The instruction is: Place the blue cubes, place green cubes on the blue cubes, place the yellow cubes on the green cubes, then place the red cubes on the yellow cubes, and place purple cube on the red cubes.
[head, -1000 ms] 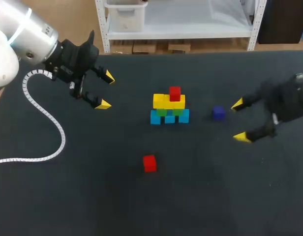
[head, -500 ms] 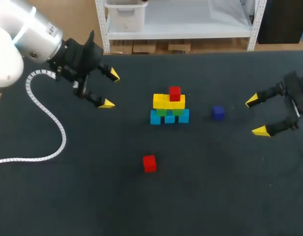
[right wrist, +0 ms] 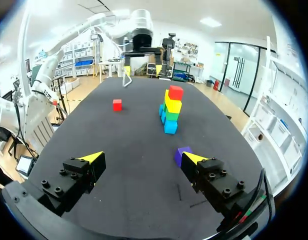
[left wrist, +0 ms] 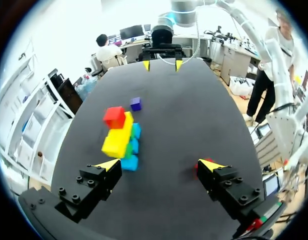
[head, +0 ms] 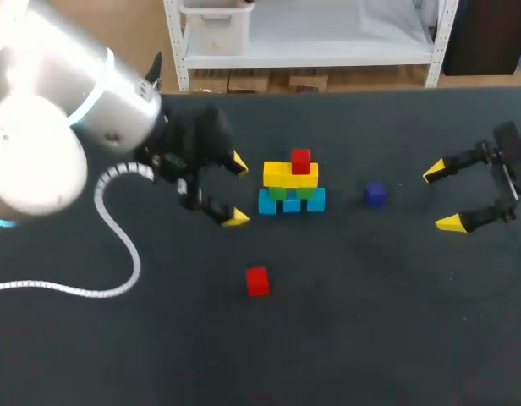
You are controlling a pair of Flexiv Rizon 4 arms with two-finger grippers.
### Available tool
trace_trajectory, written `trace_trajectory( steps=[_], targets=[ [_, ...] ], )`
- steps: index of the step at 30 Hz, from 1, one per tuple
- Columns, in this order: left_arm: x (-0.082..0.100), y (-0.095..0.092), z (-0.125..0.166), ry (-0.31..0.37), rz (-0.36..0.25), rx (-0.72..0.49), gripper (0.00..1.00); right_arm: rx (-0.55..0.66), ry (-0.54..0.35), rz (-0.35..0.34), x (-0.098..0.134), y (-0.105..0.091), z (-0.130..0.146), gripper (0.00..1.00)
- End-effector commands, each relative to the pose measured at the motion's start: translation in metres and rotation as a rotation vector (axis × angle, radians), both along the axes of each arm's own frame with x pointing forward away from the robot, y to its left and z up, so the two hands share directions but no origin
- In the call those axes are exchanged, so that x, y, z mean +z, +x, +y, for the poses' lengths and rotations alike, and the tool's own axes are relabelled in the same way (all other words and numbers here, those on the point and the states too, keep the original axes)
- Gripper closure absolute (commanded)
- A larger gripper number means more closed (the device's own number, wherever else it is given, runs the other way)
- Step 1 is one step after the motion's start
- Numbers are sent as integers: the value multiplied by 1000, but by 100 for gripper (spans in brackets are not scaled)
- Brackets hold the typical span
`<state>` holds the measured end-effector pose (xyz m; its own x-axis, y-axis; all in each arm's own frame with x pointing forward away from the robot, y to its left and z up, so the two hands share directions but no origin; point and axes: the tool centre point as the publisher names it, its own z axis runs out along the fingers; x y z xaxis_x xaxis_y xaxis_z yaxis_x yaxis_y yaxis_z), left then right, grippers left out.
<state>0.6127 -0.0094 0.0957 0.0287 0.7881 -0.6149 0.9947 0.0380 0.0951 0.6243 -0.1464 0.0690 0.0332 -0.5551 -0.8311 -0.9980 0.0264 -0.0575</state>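
Matte dark table, loose red cube nearest, left gripper fingers spread, empty, just beside blocky stack: blue base, green, yellow, red top, purple cube between stack and right gripper, also spread, empty

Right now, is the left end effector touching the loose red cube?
Apart. The head view shows bare table between the left end effector and the loose red cube.
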Motion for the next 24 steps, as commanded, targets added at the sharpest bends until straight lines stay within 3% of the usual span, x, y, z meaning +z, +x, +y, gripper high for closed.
trace_trajectory(
  steps=[1,7,11,16,24],
  targets=[
    [-2,-39,-8,-1,-62,81,0,0,1,0,-1,0,0,0],
    [-6,-72,-32,-20,-51,119,0,0,1,0,-1,0,0,0],
    [-18,-84,-38,-31,-30,121,0,0,1,0,-1,0,0,0],
    [-43,-88,-29,-36,1,138,0,0,1,0,-1,0,0,0],
    [-67,-85,-21,-31,4,148,0,0,1,0,-1,0,0,0]
  ],
)
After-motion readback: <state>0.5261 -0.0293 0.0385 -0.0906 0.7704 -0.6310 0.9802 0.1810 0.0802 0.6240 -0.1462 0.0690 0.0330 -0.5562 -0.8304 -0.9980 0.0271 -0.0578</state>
